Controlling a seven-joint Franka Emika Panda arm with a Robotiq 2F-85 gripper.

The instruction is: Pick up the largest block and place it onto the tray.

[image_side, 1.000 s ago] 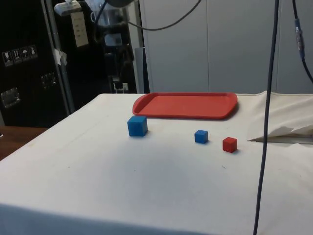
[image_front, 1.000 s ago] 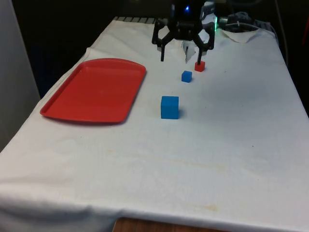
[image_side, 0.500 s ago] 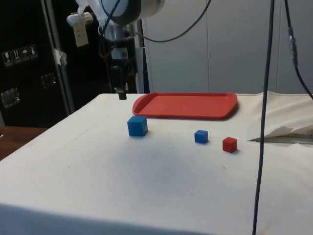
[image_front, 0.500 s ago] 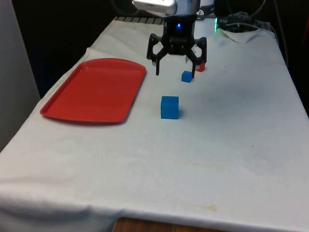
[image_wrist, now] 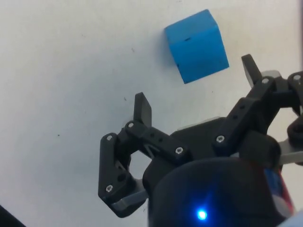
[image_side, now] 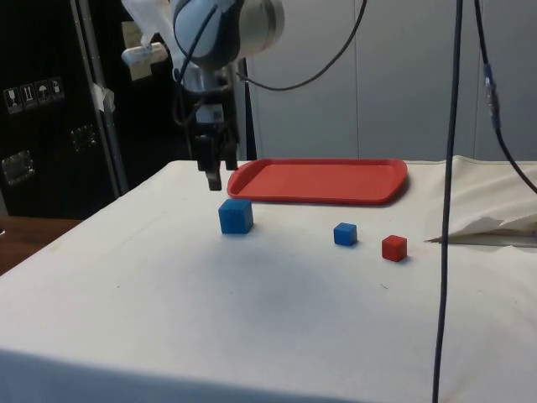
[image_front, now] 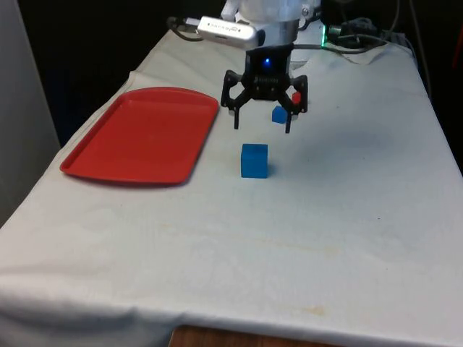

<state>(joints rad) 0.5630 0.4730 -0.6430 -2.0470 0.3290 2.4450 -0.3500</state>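
Blue large block (image_front: 254, 160) waits at six o'clock of the hovering gripper (image_front: 262, 124), jaws spread wide: approach underway, next comes centring and descending.

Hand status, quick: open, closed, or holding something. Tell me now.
Hand: open, holding nothing, above the cloth just short of the big blue block.
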